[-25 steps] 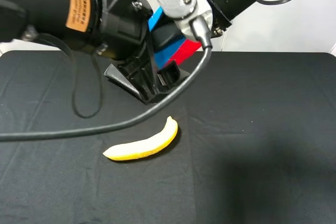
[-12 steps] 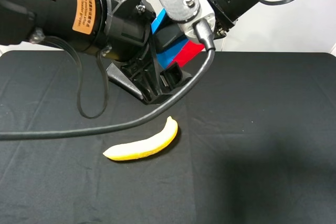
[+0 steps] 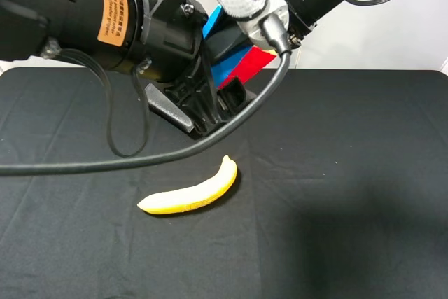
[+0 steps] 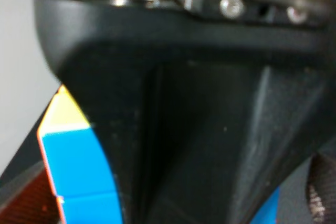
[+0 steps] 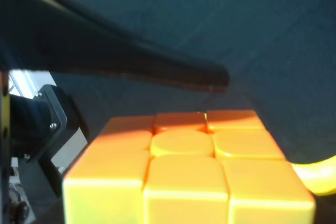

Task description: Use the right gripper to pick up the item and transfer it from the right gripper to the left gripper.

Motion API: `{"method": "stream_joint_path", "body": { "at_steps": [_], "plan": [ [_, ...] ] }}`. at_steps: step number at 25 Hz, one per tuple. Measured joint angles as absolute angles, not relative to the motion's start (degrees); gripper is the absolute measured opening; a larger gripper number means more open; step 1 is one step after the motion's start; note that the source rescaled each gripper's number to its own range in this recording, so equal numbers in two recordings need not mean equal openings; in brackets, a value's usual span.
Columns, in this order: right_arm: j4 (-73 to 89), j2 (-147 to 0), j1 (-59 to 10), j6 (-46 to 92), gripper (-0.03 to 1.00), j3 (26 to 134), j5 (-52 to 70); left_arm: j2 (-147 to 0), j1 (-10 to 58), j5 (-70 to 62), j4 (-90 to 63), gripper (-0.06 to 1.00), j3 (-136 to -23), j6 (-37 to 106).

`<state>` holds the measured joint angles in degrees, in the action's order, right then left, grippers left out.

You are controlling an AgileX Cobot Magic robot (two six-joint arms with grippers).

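The puzzle cube [image 3: 253,68], showing blue and red faces, hangs high above the table between both arms. My right gripper [image 3: 234,50] reaches in from the upper right and is shut on the cube. My left gripper [image 3: 203,106], on the thick arm with the orange label, is open, its fingers spread just below and beside the cube. In the left wrist view the cube [image 4: 79,177] shows blue and yellow tiles behind a big black finger. In the right wrist view the cube [image 5: 184,177] fills the foreground, with a black finger [image 5: 131,72] crossing beyond it.
A yellow banana [image 3: 192,190] lies on the black table [image 3: 350,173] below the arms; its tip also shows in the right wrist view [image 5: 320,177]. A black cable [image 3: 105,166] loops from the left arm over the table's left side.
The left arm has shifted right and slightly up, bringing its open fingers closer under the cube. The cube and the right gripper have stayed at the same height.
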<state>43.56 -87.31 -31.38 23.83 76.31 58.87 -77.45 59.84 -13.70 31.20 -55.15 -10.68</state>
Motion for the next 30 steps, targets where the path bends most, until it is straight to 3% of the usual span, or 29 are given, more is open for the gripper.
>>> {"method": "stream_joint_path", "body": {
  "at_steps": [1, 2, 5, 6, 18, 19, 20, 22, 23, 26, 30],
  "plan": [
    [43.67, -87.31, -31.38, 23.78, 0.00, 76.31, 58.87, -77.55, 59.84, -13.49, 31.20, 0.61, -55.15, -11.18],
    [43.72, -87.31, -31.21, 23.64, 0.00, 76.31, 58.82, -77.55, 59.84, -13.49, 31.20, 0.61, -55.15, -11.18],
    [43.55, -87.31, -31.19, 22.70, 0.00, 76.31, 59.61, -77.74, 59.80, -13.29, 32.60, 0.06, -55.15, -11.62],
    [43.49, -87.31, -31.13, 22.70, 0.00, 76.31, 59.67, -77.81, 59.80, -13.29, 32.59, 0.01, -55.15, -11.72],
    [43.49, -87.31, -31.06, 22.59, 0.01, 76.31, 59.78, -77.82, 59.80, -13.04, 32.59, 0.01, -55.15, -11.89],
    [43.49, -87.31, -31.06, 22.76, 0.18, 76.31, 59.54, -77.82, 59.80, -12.78, 32.32, 0.01, -55.15, -12.10],
    [43.33, -87.31, -31.02, 22.95, 0.48, 76.31, 58.74, -77.82, 59.80, -12.72, 31.84, 0.01, -55.15, -12.41],
    [42.45, -87.31, -30.92, 22.74, 0.81, 76.31, 57.76, -77.82, 59.80, -12.88, 31.71, 0.01, -55.15, -12.52],
    [42.04, -87.31, -30.92, 22.53, 0.89, 76.31, 57.17, -77.90, 59.80, -12.85, 31.66, 0.01, -55.15, -12.52],
    [41.97, -87.31, -30.92, 22.08, 0.98, 76.31, 56.78, -78.02, 59.80, -12.43, 31.37, 0.01, -55.15, -12.52],
    [42.02, -87.31, -30.92, 22.08, 0.99, 76.31, 56.78, -78.02, 59.80, -12.48, 31.18, 0.01, -55.15, -12.52]
  ]
}}
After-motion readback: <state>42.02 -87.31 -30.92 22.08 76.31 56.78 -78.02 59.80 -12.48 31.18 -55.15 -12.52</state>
